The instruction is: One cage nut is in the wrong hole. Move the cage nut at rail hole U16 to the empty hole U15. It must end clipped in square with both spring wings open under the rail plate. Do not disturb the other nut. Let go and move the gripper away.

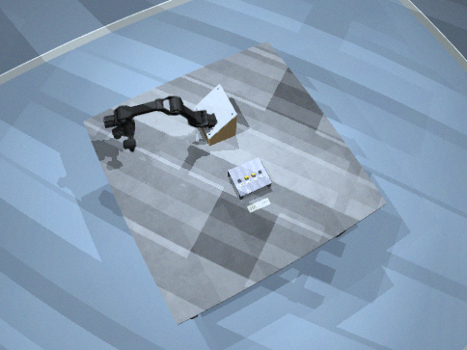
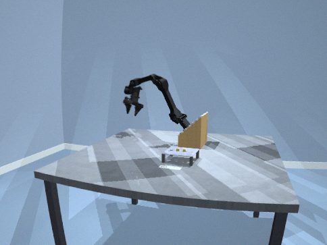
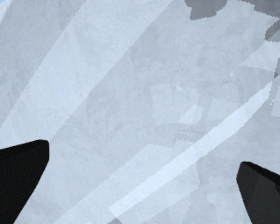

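The rail plate [image 1: 247, 167] [image 2: 180, 153] stands on short dark legs near the middle of the table. Two yellow cage nuts sit side by side in its middle holes: one nut [image 1: 246, 177] [image 2: 178, 150] and the other nut [image 1: 253, 175] [image 2: 184, 150]. A dark empty hole [image 1: 239, 181] and another empty hole [image 1: 260, 172] flank them. The hole numbers are too small to read, and the spring wings cannot be made out. My gripper [image 1: 123, 139] [image 2: 132, 113] [image 3: 145, 161] is open and empty, high above the table and well away from the rail plate.
A wooden wedge block [image 1: 224, 132] [image 2: 192, 138] with a white sloped top [image 1: 219, 106] stands behind the rail plate, close to the arm's base. A white label strip [image 1: 259, 204] [image 2: 169, 167] lies on the table in front of the rail plate. The wrist view shows only table surface and shadows between the fingers.
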`<state>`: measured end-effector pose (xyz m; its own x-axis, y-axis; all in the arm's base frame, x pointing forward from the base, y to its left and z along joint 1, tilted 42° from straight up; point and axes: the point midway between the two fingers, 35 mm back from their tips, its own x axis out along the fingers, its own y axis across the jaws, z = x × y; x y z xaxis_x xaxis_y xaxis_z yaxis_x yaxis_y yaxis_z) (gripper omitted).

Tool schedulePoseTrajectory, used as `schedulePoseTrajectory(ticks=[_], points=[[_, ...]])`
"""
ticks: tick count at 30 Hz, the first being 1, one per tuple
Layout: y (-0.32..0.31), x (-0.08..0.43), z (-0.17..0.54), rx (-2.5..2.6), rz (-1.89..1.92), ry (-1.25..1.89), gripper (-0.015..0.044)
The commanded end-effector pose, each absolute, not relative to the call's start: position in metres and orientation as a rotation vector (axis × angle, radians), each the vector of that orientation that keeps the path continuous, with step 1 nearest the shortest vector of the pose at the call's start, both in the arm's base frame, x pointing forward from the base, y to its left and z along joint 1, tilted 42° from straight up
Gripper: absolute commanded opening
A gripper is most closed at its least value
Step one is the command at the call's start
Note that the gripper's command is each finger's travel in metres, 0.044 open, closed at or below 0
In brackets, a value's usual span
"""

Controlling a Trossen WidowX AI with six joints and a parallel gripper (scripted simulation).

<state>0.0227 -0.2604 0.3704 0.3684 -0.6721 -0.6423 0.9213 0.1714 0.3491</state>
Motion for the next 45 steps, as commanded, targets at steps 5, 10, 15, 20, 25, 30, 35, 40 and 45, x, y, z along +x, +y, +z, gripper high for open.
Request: schedulePoseTrajectory(ticks=[5,10,15,20,25,30,35,40,45], points=[[-0.286,0.101,0.317,0.653,-0.902,0.716,0.044],[-0.285,0.163,0.277,0.524,-0.718,0.934,0.044],[-0.257,0.226,0.233,0.391,-0.531,1.121,0.044],[-0.221,0.277,0.193,0.188,-0.342,1.298,0.044],[-0.168,0.323,0.155,-0.062,-0.139,1.42,0.044],[-0.109,0.353,0.118,-0.346,0.061,1.531,0.044],[-0.044,0.369,0.077,-0.689,0.278,1.62,0.044],[0.022,0.368,0.038,-1.058,0.49,1.657,0.044],[0.085,0.356,0.007,-1.454,0.663,1.652,0.044]])
